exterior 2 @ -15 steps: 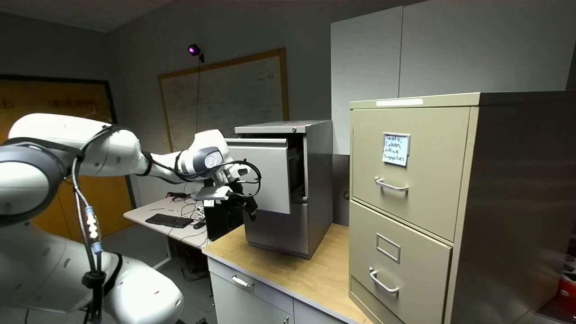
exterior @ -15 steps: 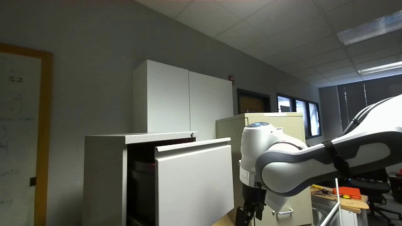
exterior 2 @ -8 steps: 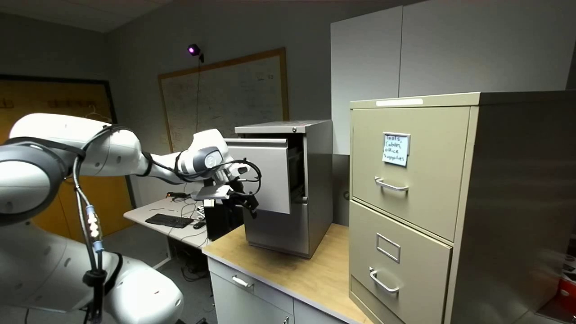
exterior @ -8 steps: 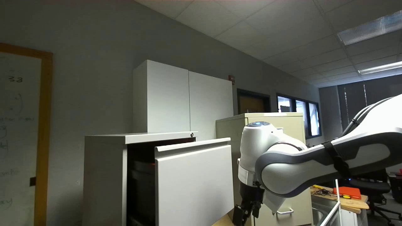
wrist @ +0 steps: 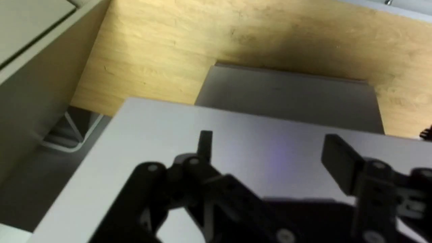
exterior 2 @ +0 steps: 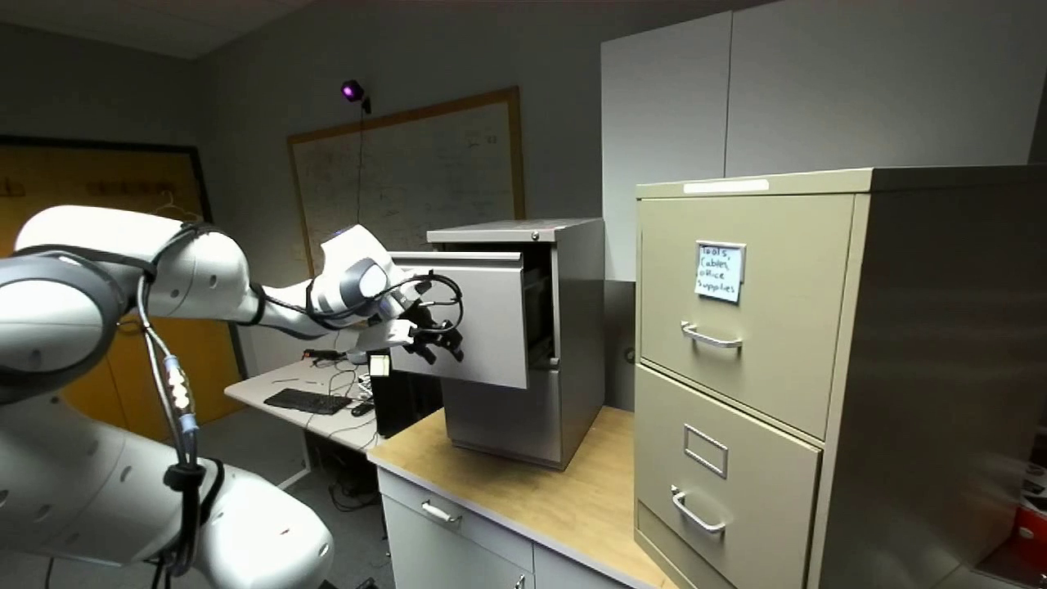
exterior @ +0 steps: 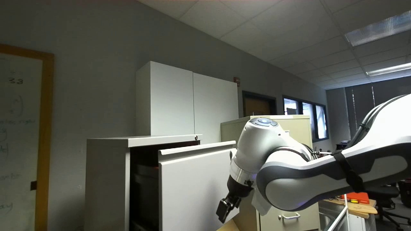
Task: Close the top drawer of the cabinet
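The fingers [wrist: 340,163], spread apart with nothing between them, have just risen near the front of the top drawer [exterior: 192,186], which still juts, unmoved, from the cabinet [exterior 2: 579,343]; this likely lines up the closing push.

The cabinet [exterior 2: 579,327] stands on the desk [exterior 2: 511,491], its top drawer [exterior 2: 493,323] extended out at the front. In both exterior views, the filing cabinet [exterior 2: 789,368] stands right of it, the whiteboard [exterior 2: 417,180] left. The claw [wrist: 268,148] is before that drawer; contact undetermined.
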You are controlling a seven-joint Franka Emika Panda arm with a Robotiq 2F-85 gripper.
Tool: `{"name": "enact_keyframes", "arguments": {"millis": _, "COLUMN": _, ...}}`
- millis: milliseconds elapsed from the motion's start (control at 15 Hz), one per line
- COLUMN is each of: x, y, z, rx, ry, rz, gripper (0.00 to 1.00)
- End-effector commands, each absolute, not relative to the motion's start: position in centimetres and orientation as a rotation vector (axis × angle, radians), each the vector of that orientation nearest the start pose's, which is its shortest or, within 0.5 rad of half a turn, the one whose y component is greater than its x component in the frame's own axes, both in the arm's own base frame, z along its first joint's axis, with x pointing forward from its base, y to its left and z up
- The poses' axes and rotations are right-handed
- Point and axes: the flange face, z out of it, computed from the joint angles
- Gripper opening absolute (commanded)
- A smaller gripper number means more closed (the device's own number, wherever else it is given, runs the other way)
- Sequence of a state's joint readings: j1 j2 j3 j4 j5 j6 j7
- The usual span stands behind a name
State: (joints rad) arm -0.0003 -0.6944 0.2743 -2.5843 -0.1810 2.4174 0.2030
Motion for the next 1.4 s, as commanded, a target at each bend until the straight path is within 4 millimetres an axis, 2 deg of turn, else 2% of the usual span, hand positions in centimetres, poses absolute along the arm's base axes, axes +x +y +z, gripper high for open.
{"name": "enact_keyframes", "arguments": {"millis": 0, "x": 36.8, "y": 15.7, "z": 56.0, "rx": -3.125, "ry": -0.340, "rz": -1.190, "gripper": 0.56}}
{"name": "enact_keyframes", "arguments": {"millis": 267, "x": 35.2, "y": 20.0, "z": 59.0, "rx": -2.939, "ry": -0.495, "rz": -1.531, "gripper": 0.24}}
{"name": "enact_keyframes", "arguments": {"millis": 467, "x": 33.7, "y": 22.1, "z": 60.4, "rx": -2.810, "ry": -0.577, "rz": -1.716, "gripper": 0.02}}
{"name": "enact_keyframes", "arguments": {"millis": 667, "x": 32.4, "y": 23.4, "z": 61.6, "rx": -2.682, "ry": -0.634, "rz": -1.877, "gripper": 0.00}}
{"name": "enact_keyframes", "arguments": {"millis": 867, "x": 32.4, "y": 23.8, "z": 62.7, "rx": -2.557, "ry": -0.656, "rz": -1.990, "gripper": 0.00}}
{"name": "enact_keyframes", "arguments": {"millis": 1133, "x": 34.7, "y": 22.5, "z": 63.3, "rx": -2.484, "ry": -0.593, "rz": -2.003, "gripper": 0.00}}
{"name": "enact_keyframes", "arguments": {"millis": 1333, "x": 37.1, "y": 21.0, "z": 63.2, "rx": -2.460, "ry": -0.526, "rz": -1.933, "gripper": 0.00}}
